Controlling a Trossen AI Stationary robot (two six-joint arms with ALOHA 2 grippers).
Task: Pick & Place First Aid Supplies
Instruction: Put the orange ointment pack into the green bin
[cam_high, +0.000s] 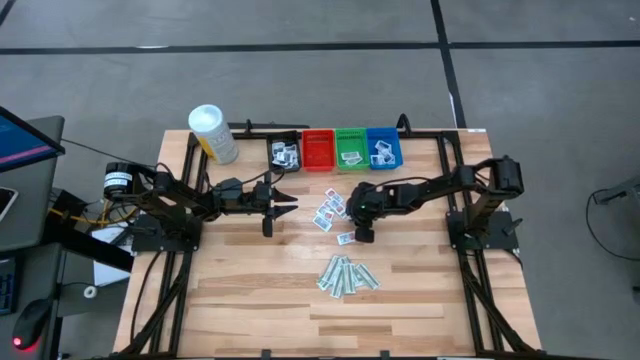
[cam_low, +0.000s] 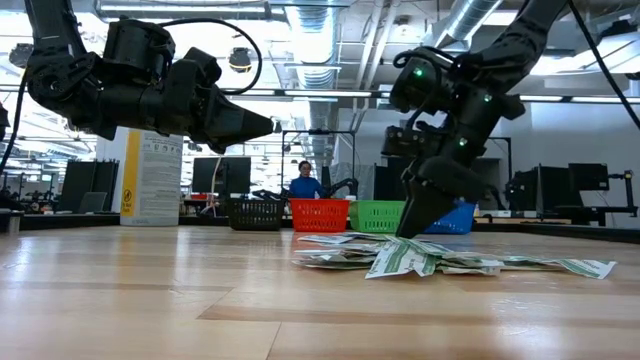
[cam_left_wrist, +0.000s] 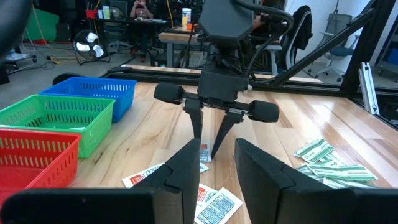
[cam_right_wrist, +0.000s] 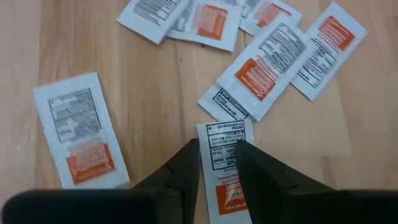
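1. The right hand (cam_high: 364, 236) pointed down at the desk (cam_high: 250, 300), its fingers (cam_right_wrist: 186, 168) part open over a white packet (cam_right_wrist: 225, 168) with orange print, one finger on either edge.
2. More white packets (cam_high: 330, 212) lay scattered just beside it, one touching that packet.
3. A pile of pale-green strips (cam_high: 347, 275) sat nearer the desk's front edge.
4. The left hand (cam_high: 289, 208) hovered above the desk, fingers slightly apart and empty.
5. Four bins, black (cam_high: 285, 152), red (cam_high: 318, 150), green (cam_high: 351, 148) and blue (cam_high: 384, 146), lined the back edge beside a white canister (cam_high: 214, 133).
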